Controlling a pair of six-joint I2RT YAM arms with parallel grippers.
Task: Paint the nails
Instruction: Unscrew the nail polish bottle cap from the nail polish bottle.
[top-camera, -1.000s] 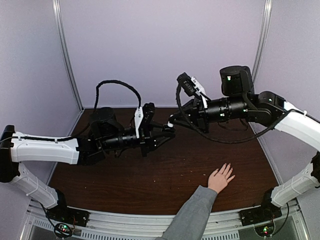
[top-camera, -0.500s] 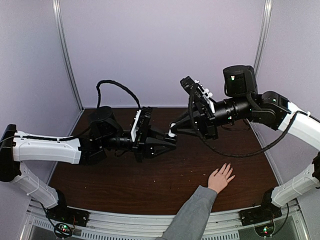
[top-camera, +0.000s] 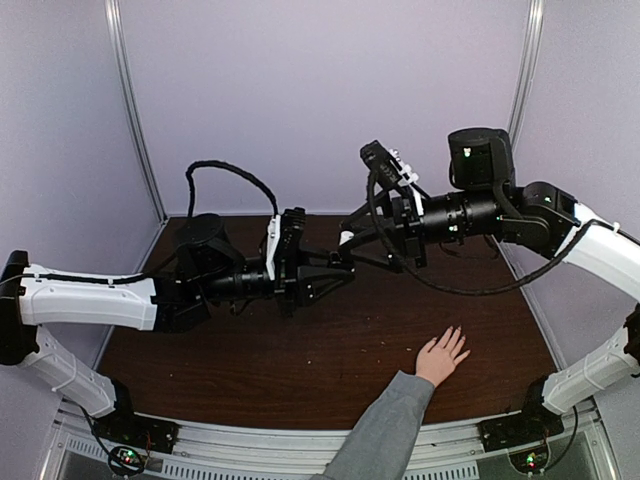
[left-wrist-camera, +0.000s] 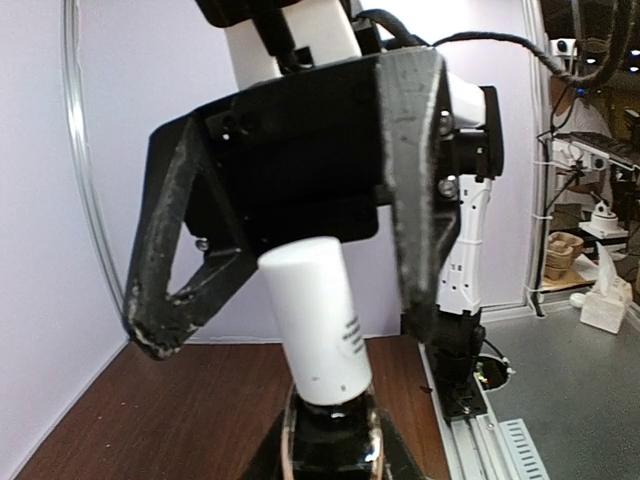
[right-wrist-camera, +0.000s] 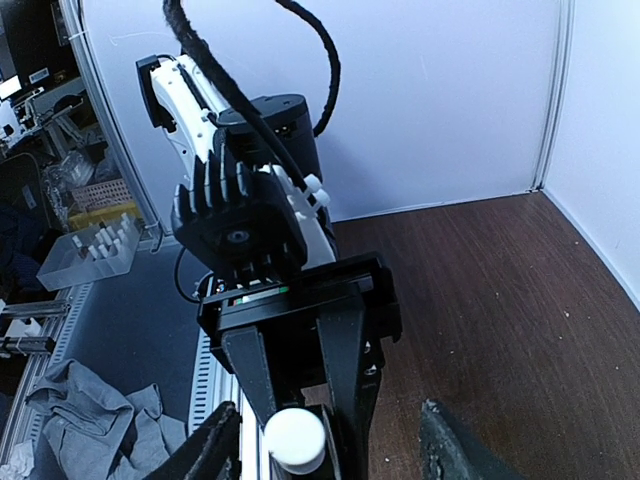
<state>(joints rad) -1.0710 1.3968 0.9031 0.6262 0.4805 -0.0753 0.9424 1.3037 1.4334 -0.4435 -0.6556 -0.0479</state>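
Nails on table, well apart from right end effector.

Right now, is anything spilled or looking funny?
Nothing is spilled or broken. The polish bottle hangs roughly upright in mid-air, clamped in the left gripper, white cap on, with the right gripper open around it. The hand lies flat on the table.

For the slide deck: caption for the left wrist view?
Right gripper, open, straddles the white cap of the bottle clamped in the left gripper.
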